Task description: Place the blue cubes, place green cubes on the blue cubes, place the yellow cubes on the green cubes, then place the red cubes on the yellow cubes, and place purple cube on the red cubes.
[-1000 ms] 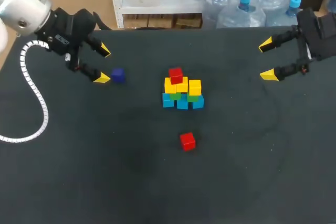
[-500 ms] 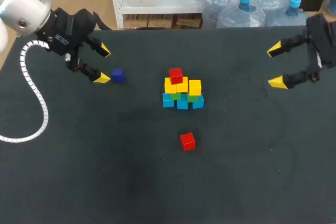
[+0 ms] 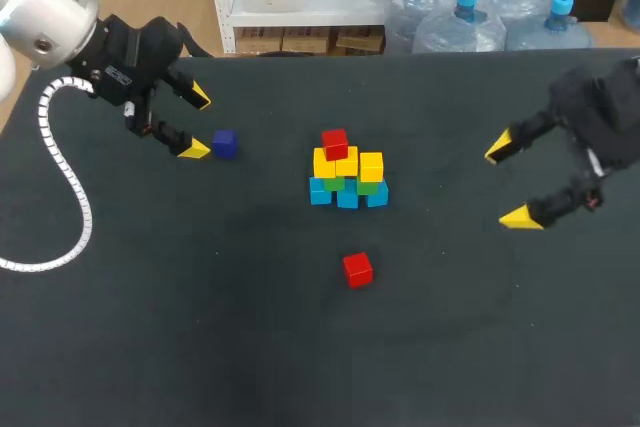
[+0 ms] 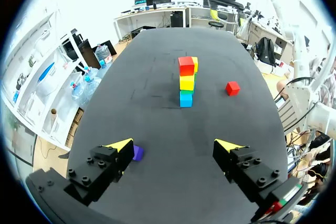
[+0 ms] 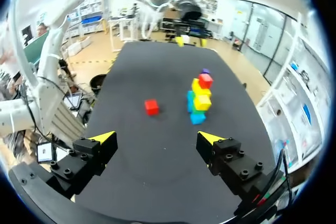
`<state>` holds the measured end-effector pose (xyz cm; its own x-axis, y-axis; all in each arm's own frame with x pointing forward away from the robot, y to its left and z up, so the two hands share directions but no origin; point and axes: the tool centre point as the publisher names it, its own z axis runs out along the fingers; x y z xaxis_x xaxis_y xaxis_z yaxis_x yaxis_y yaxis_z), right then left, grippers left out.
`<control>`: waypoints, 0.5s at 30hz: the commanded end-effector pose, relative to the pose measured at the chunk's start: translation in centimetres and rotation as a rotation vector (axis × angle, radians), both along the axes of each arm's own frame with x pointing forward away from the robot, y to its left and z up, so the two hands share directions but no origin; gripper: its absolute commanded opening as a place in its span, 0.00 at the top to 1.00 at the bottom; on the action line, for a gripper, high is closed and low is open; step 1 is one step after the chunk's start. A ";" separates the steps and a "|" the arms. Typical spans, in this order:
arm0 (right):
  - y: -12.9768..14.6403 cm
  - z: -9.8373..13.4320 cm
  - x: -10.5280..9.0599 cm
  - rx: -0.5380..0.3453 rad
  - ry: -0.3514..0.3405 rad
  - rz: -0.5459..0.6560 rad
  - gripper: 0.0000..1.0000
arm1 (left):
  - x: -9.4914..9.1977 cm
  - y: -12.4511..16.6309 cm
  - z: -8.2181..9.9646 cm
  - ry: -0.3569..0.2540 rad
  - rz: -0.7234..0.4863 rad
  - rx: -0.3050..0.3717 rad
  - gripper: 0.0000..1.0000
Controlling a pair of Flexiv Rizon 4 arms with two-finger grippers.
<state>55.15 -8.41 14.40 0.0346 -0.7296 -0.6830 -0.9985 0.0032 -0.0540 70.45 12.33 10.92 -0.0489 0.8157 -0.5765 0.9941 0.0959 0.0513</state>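
Sitting below left end effector [image 3: 198, 123], not touching: purple cube [image 3: 224, 143].

head view overhead; wrist views low, opposite sides, all sharing cube stack [image 3: 346, 169]

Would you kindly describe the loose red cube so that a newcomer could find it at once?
On the dark table, find the stack of coloured cubes near the middle. The loose red cube lies on the robot's side of it, clear of it. Unlike the other red cube atop the stack, it sits alone on the bare table.
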 end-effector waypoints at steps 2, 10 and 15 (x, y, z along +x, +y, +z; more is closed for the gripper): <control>2.7 -0.6 0.5 -0.062 0.015 0.090 0.00 | -0.1 0.1 -0.1 -0.004 -0.001 -0.004 0.00; 5.4 -1.4 -0.3 -0.154 -0.004 0.155 0.00 | -0.1 0.1 -0.1 -0.004 -0.001 -0.004 0.00; 6.6 -2.6 -1.0 -0.170 0.002 0.157 0.00 | -0.1 0.1 -0.1 -0.004 -0.001 -0.004 0.00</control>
<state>54.22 -2.60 12.59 0.1577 -0.8117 -0.5624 -0.9853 -0.1669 -0.0354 70.45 12.34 10.92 -0.0490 0.8156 -0.5765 0.9941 0.0959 0.0512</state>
